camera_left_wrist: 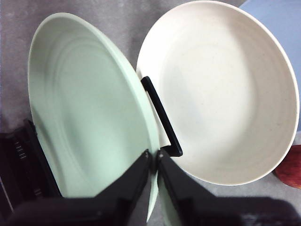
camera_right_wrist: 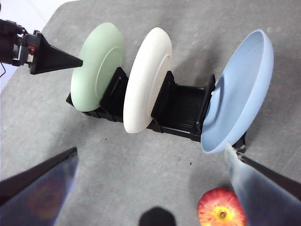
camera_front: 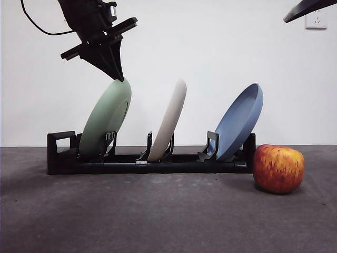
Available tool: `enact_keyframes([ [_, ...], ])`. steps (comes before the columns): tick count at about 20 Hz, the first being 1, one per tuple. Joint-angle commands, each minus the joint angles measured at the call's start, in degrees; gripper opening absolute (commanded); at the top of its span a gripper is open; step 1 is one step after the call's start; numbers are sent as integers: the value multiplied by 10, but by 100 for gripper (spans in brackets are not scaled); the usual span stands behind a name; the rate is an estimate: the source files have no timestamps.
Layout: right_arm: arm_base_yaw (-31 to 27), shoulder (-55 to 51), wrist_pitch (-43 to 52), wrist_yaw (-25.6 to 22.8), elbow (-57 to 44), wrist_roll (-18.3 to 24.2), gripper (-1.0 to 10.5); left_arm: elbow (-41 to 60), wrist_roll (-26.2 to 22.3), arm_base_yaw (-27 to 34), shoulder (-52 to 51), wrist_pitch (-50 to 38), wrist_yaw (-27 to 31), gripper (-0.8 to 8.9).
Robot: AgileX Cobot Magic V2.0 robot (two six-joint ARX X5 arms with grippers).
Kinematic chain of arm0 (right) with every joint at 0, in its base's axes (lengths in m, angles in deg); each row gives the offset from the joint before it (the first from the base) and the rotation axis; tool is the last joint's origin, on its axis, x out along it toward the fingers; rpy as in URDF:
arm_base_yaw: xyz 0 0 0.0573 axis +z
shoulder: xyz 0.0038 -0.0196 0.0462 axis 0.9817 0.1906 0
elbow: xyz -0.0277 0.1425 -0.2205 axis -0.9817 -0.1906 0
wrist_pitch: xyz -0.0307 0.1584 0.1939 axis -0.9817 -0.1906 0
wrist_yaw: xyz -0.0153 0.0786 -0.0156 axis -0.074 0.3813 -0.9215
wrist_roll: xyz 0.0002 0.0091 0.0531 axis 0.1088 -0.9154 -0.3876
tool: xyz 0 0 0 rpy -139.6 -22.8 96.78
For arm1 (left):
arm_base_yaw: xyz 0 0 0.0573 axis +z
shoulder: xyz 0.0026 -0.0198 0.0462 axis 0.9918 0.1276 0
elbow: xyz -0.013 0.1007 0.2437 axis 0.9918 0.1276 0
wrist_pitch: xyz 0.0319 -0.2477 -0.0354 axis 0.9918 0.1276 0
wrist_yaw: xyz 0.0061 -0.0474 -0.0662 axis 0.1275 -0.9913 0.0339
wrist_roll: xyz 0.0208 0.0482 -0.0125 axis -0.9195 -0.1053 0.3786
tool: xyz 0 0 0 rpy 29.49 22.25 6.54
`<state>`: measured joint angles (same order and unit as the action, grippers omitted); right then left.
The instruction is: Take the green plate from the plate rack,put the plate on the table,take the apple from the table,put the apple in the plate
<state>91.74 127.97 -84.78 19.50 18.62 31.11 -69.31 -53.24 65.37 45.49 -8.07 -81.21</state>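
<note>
The green plate [camera_front: 105, 118] stands tilted in the end slot of the black plate rack [camera_front: 60, 153], next to its loop handle. My left gripper [camera_front: 120, 78] comes down from above, and its jaws are shut on the plate's top rim, as the left wrist view [camera_left_wrist: 154, 154] shows. The plate [camera_left_wrist: 84, 108] still sits in the rack. The apple [camera_front: 278, 168] lies on the table [camera_front: 158, 211] beside the rack's other end. My right gripper [camera_right_wrist: 151, 149] is open and empty, high above the table near the apple [camera_right_wrist: 221, 209].
A cream-white plate [camera_front: 169, 118] stands in the middle slot and a blue plate [camera_front: 239, 121] in the slot nearest the apple. The right arm shows only as a black tip [camera_front: 308, 8] at the top corner.
</note>
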Motion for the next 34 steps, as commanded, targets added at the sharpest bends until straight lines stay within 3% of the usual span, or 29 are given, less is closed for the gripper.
enact_keyframes([
  [1, 1, 2, 3, -1, 3, 2, 653, 1, -9, 4, 6, -6, 10, -9],
  [7, 1, 2, 3, -1, 3, 1, 653, -28, -9, 3, 6, -15, -20, -9],
  [12, 1, 2, 3, -1, 3, 2, 653, -126, -7, -14, 6, -3, -35, -9],
  [16, 1, 2, 3, -9, 3, 2, 653, -240, -14, -40, 6, 56, -34, -9],
  [19, 1, 2, 3, -14, 3, 2, 653, -336, -47, -62, 6, 144, -27, -9],
  [22, 1, 2, 3, -14, 3, 2, 653, -390, -63, -95, -14, 181, 16, -9],
  [28, 1, 2, -8, -13, 3, 2, 653, -366, -80, -203, -113, 184, 132, -9],
  [34, 1, 2, -9, -13, 3, 2, 653, -135, -63, -346, -281, 184, 262, -9],
])
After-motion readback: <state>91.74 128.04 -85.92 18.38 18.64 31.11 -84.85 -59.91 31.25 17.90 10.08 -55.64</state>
